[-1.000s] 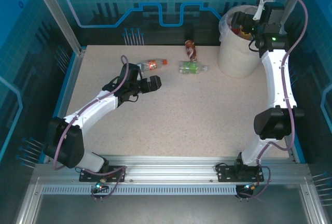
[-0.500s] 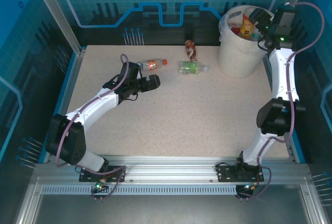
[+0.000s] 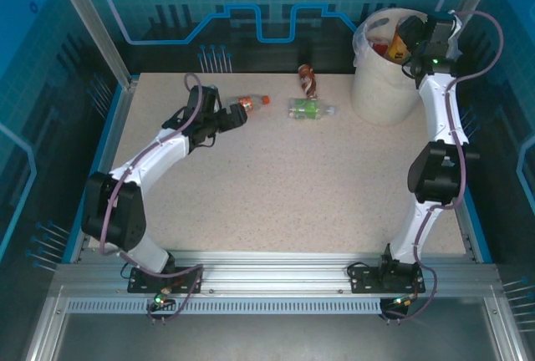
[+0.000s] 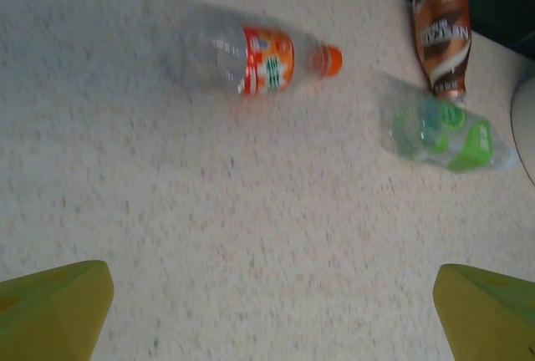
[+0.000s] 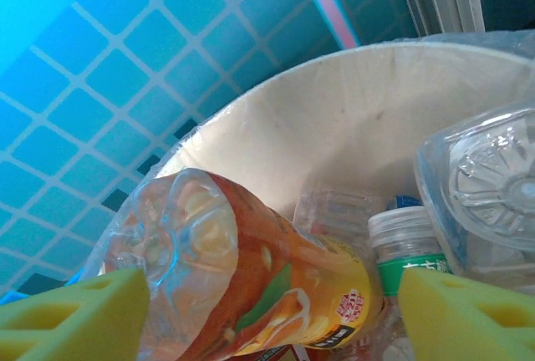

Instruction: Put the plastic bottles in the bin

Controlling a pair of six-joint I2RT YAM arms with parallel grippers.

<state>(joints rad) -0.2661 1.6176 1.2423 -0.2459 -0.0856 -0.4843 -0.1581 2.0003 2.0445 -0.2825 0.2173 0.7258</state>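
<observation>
Orange-labelled bottle in bin; right tool spread

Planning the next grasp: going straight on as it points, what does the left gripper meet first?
Likely the orange-label bottle, lying just ahead of the open left gripper, though the table may come first.

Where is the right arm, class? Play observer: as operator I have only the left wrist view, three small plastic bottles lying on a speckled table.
Observer: The right gripper hangs over the large round cream-white bin at the far right of the table.
Operator: What is in the bin?
Observer: Several clear plastic bottles, including a green-labelled bottle.
Operator: Is the gripper holding one?
Observer: An orange-labelled clear plastic bottle lies between its fingers; whether they grip it I cannot tell.
</observation>
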